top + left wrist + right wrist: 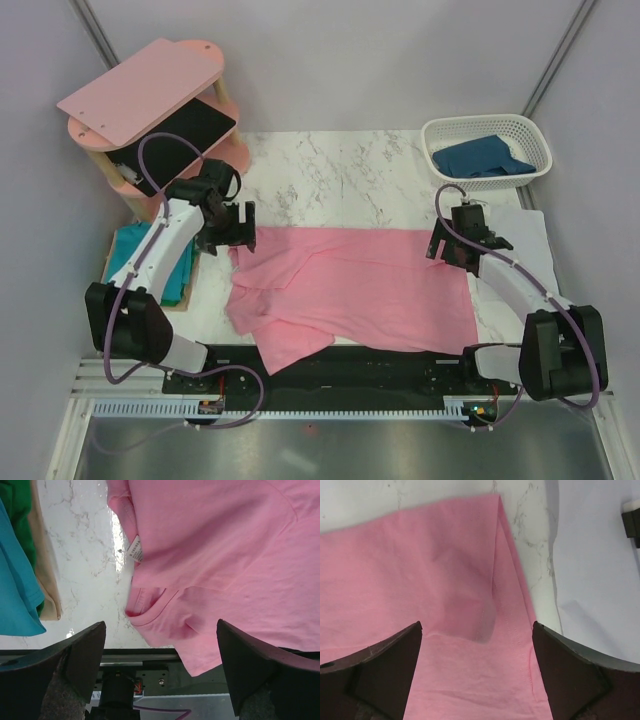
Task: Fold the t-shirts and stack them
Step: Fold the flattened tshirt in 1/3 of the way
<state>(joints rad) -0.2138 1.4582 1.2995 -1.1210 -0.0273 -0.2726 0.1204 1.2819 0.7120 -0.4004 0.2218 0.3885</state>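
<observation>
One white basket (487, 122) at the far right corner of the table (340, 170) holds one dark blue t-shirt (480, 158). One pink t-shirt (360, 285) lies spread along the near edge, and one teal t-shirt (128, 252) lies at the left edge. The left gripper (160, 627) and right gripper (477, 627) both stand spread wide over the pink cloth, gripping nothing.

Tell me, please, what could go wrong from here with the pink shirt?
1. The pink shirt overhangs the near edge of the table onto the black rail; it may slip off or snag there.
2. Its collar end lies crumpled by the left gripper, so the next fold could trap creases.
</observation>
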